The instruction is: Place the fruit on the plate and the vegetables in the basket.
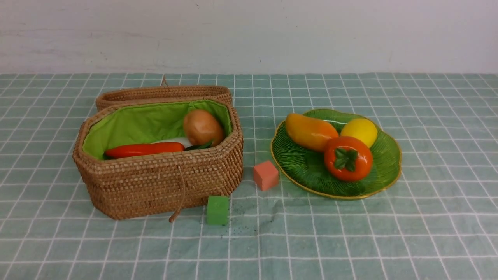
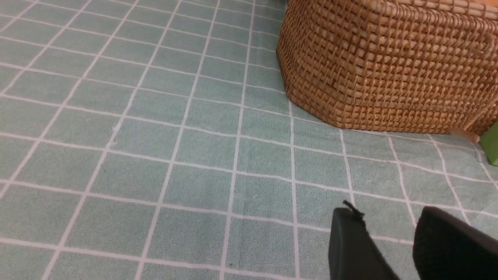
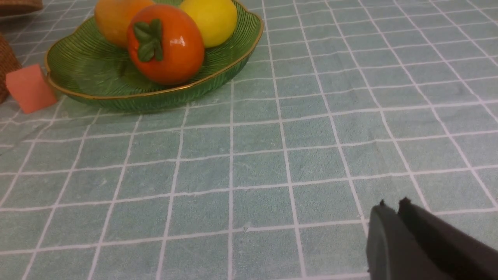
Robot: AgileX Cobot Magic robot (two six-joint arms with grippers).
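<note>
The wicker basket [image 1: 155, 186] stands left of centre with its lid [image 1: 163, 93] folded back. On its green lining lie the brown potato [image 1: 202, 126], the red chili pepper and a sliver of white radish [image 1: 175, 140]. To the right, the green plate [image 1: 311, 171] holds the mango [image 1: 309, 131], the lemon [image 1: 363, 131] and the round orange-red fruit [image 1: 348, 158]. Neither arm shows in the front view. My left gripper [image 2: 389, 214] hangs open and empty over the cloth near the basket's wall [image 2: 389, 66]. My right gripper [image 3: 393, 204] is shut and empty, well short of the plate [image 3: 97, 74].
A salmon-pink cube [image 1: 265, 175] sits between basket and plate, close to the plate's rim. A green cube [image 1: 217, 210] rests at the basket's front corner, beside its dangling cord. Checked teal cloth covers the table; a white wall runs behind.
</note>
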